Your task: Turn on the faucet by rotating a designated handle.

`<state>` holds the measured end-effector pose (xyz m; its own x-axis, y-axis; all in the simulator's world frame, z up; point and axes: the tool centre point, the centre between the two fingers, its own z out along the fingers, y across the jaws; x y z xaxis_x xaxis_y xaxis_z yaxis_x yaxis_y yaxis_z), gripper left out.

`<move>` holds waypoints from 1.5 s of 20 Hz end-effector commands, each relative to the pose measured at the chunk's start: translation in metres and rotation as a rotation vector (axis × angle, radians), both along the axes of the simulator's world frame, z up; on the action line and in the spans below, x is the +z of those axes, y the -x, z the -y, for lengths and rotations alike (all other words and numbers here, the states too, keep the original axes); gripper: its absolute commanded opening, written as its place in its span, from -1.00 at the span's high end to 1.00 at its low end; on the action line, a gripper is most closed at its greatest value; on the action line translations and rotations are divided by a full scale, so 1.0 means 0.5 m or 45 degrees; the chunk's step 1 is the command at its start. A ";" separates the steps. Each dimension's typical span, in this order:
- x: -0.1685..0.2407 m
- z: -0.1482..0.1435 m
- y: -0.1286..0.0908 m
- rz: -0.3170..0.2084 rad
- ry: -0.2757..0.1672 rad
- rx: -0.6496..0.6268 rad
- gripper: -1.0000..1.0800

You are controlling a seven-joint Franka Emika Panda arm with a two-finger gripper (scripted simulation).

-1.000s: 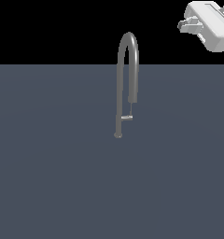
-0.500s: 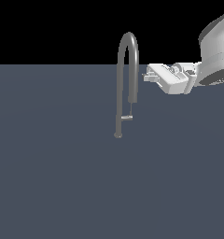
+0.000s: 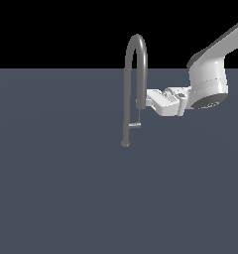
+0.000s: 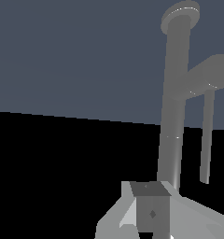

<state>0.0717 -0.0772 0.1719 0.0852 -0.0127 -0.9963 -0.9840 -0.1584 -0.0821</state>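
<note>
The faucet (image 3: 127, 99) is a tall thin grey tube with an arched top, standing on a small round base on the dark floor. Its handle (image 3: 135, 125) is a short bar jutting from the lower stem toward the exterior view's right. My gripper (image 3: 149, 98) reaches in level from the exterior view's right, beside the spout's hanging end and above the handle. Its jaws look shut and empty. In the wrist view the stem (image 4: 173, 116), the handle (image 4: 212, 72) and my fingertips (image 4: 151, 205) show close together.
The flat dark grey floor (image 3: 66, 188) spreads around the faucet. My white arm (image 3: 210, 84) enters from the upper part of the exterior view's right.
My gripper has come down from the exterior view's upper right corner and moved left until it is close beside the spout's end. The faucet and handle have not moved.
</note>
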 end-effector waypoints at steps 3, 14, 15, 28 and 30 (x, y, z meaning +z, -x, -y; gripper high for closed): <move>-0.021 -0.012 -0.001 -0.033 0.006 0.008 1.00; -0.040 -0.017 0.004 -0.087 -0.009 0.003 1.00; -0.043 -0.018 0.005 -0.097 -0.012 0.002 1.00; -0.040 -0.016 0.029 -0.109 -0.016 0.001 1.00; -0.037 -0.015 0.037 -0.109 -0.016 0.001 1.00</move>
<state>0.0564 -0.0693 0.1524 -0.0006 -0.0003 -1.0000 -0.9873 -0.1590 0.0006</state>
